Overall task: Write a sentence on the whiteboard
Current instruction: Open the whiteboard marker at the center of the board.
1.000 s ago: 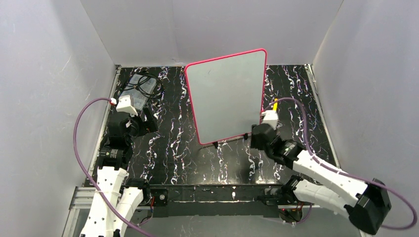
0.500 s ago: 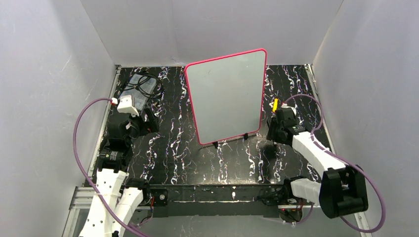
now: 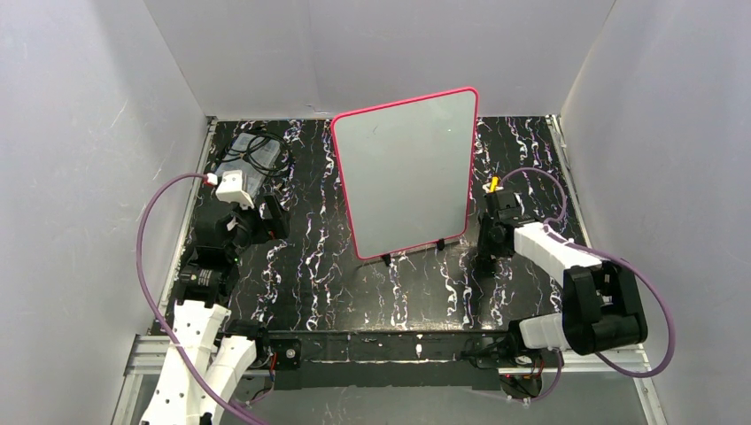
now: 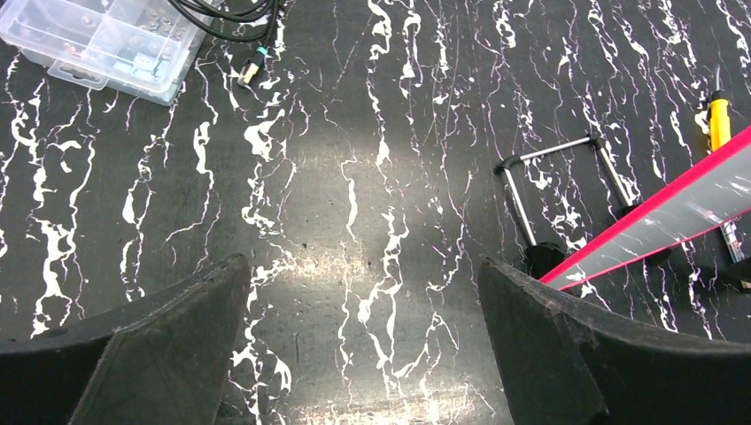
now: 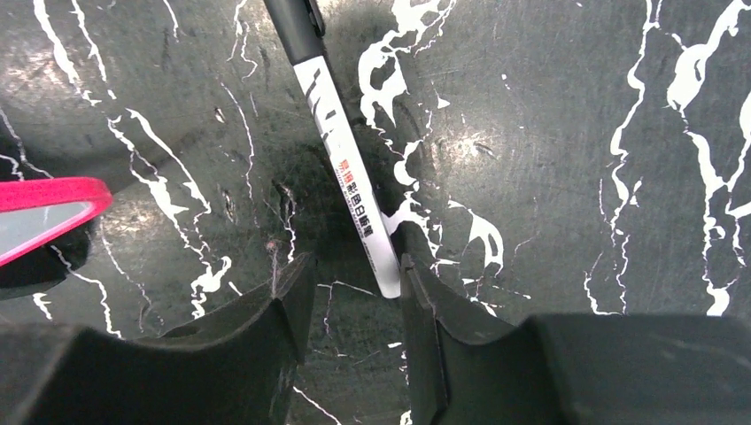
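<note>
The whiteboard (image 3: 406,173) is standing upright near the middle of the black marbled bench (image 3: 319,283), its pink-red frame leaning slightly and its small black feet resting on the surface. The right end effector (image 5: 354,266) is hanging low over the bench just beside the board's lower corner, whose pink edge is showing at the side of the right wrist view. Its fingers (image 5: 266,328) are sitting a little apart, gripping nothing. A marker (image 5: 341,142) with a white printed barrel and a dark cap is lying flat on the bench, and its pale end is reaching just into the gap, close against one finger. The left end effector (image 4: 363,266) is hovering over open bench on the other side, well apart from the board, with its fingers spread wide. Ahead of it, a clear plastic box (image 4: 97,40) and a black cable (image 4: 251,64) are lying near the far corner. A wire stand (image 4: 567,177) and a yellow tool (image 4: 719,119) are sitting close behind the board.
</note>
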### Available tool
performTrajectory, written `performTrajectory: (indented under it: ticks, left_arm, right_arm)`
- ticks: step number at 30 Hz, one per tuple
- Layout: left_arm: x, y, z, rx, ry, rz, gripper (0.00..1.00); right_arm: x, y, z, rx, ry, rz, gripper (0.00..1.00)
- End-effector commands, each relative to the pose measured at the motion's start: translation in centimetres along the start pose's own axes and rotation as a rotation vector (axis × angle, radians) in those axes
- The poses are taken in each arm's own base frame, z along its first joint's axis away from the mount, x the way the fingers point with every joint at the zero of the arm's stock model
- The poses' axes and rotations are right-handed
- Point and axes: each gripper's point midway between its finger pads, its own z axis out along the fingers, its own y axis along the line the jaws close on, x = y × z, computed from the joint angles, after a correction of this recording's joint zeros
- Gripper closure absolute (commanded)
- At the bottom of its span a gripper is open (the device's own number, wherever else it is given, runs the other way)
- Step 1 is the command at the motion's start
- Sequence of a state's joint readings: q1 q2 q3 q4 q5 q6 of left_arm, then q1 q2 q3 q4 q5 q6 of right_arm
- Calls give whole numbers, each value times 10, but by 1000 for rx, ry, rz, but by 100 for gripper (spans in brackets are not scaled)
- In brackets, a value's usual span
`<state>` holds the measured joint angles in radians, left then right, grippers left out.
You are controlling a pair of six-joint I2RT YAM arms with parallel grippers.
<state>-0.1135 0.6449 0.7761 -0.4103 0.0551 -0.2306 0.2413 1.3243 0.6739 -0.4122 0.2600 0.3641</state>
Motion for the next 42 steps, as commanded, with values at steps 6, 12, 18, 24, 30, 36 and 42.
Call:
performTrajectory:
  ticks: [6, 12, 18, 24, 30, 36, 42]
  left_arm:
    - [6, -8, 3, 52, 19, 22, 1]
    - [6, -10, 3, 62, 22, 25, 1]
    - [6, -22, 2, 131, 19, 35, 1]
    - [-34, -52, -28, 234, -33, -55, 1]
    - [-82, -105, -74, 474, -81, -155, 1]
    - [-110, -143, -110, 681, -76, -202, 1]
    - [-131, -167, -124, 818, -52, -266, 1]
  right_arm:
    - [-23, -1, 12, -6, -18, 43, 69]
    - [-34, -3, 3, -43, -47, 99, 97]
    - [-76, 13, -53, -173, -206, 127, 99]
    - [-141, 55, -179, -524, -576, 49, 99]
    - [-157, 101, -297, -896, -832, -144, 99]
    - [-146, 139, -353, -1072, -872, -322, 99]
    - [-112, 204, -371, -1236, -747, -487, 99]
